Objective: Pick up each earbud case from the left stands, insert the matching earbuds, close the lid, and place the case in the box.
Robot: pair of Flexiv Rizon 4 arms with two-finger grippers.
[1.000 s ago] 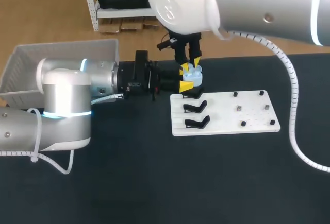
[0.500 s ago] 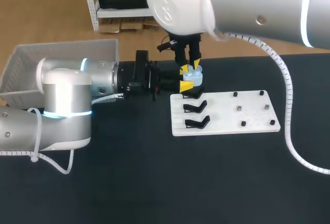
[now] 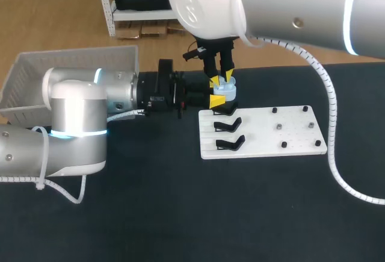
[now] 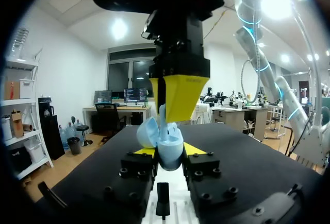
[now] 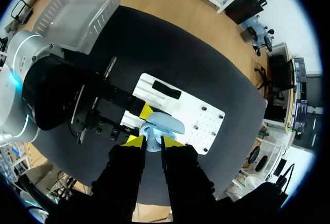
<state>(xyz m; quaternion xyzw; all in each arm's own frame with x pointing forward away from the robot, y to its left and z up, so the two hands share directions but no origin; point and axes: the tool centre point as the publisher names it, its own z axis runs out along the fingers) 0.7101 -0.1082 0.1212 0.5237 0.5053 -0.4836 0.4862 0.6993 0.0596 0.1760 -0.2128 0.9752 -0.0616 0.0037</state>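
Left gripper point(image 4: 170, 155), held level and reaching in from the left, clamps the light-blue earbud case point(image 4: 164, 140), lid open, just above the white stand board point(image 3: 283, 120). Right gripper point(image 3: 221, 81) points straight down onto the case; whether its jaws grip anything cannot be told.

Pale blue earbud case point(image 4: 164, 144), lid open, held upright just above the black stands point(image 3: 230, 143)

pale blue case point(image 3: 225, 86), white board point(image 3: 295, 135), black table point(image 3: 180, 214)
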